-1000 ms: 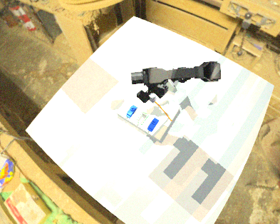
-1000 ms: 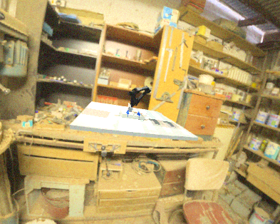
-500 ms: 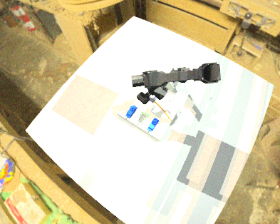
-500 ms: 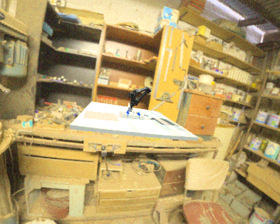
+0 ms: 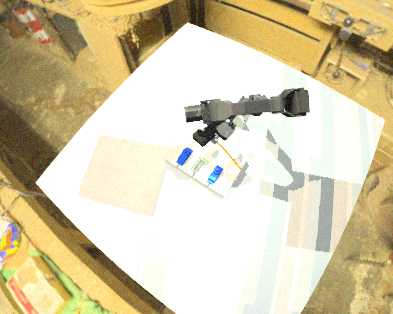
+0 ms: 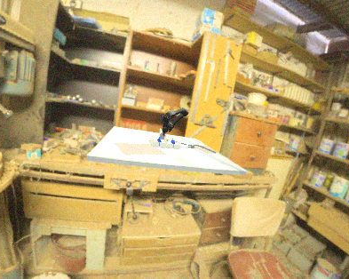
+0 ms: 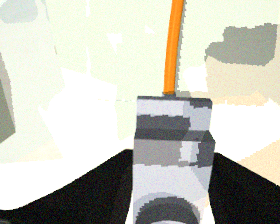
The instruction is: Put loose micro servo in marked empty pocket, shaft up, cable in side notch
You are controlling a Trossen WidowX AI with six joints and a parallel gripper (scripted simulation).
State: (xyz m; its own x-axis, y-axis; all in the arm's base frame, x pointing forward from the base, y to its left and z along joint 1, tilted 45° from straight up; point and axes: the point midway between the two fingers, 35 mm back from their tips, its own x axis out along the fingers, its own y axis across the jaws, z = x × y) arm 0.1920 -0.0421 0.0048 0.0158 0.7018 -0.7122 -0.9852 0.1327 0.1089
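Clamping the micro servo [image 7: 169, 163], the gripper [image 7: 165, 183] shows clearest at the wrist.

two blue servos [image 5: 185, 155], one grey servo [image 7: 169, 163]

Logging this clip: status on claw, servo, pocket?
Claw shut on grey servo, orange cable trailing ahead. Green-marked pocket empty between two blue servos. Nothing seen blocking it.
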